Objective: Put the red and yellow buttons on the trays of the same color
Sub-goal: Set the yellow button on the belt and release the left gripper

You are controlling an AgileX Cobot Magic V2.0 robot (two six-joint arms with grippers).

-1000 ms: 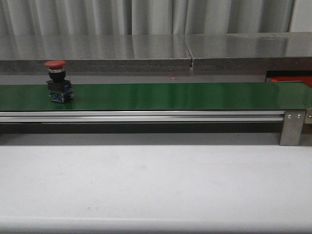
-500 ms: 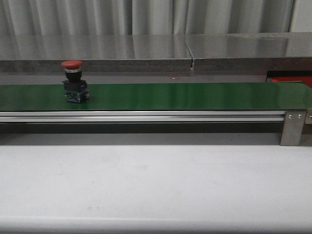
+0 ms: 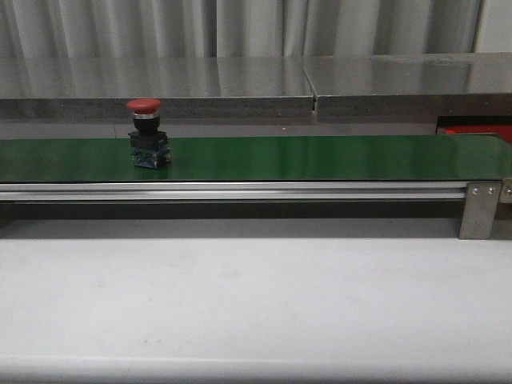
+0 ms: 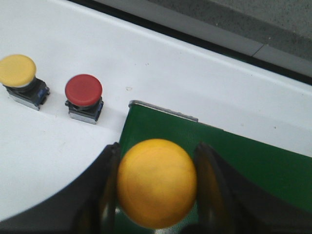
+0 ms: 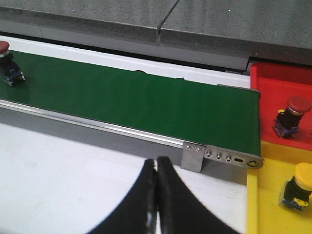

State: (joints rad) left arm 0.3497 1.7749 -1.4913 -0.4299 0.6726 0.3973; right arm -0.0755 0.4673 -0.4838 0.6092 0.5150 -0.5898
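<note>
A red button (image 3: 145, 132) with a dark base stands upright on the green belt (image 3: 320, 157), left of centre. It also shows in the right wrist view as the red button (image 5: 5, 48). My left gripper (image 4: 157, 161) is shut on a yellow button (image 4: 156, 185) above the belt's end (image 4: 161, 117). A loose yellow button (image 4: 17, 70) and a loose red button (image 4: 84, 90) stand on the white table beside it. My right gripper (image 5: 156, 168) is shut and empty over the white table. The red tray (image 5: 273, 85) holds a red button (image 5: 297, 105). The yellow tray (image 5: 265, 200) holds a yellow button (image 5: 303, 176).
A grey metal bracket (image 3: 480, 210) with screws closes the belt's right end, next to a sliver of the red tray (image 3: 476, 130). A grey stone ledge (image 3: 240, 84) runs behind the belt. The white table (image 3: 256, 304) lies in front.
The red button has travelled to the right along the green belt, staying upright. Nothing else in the front view has moved.
</note>
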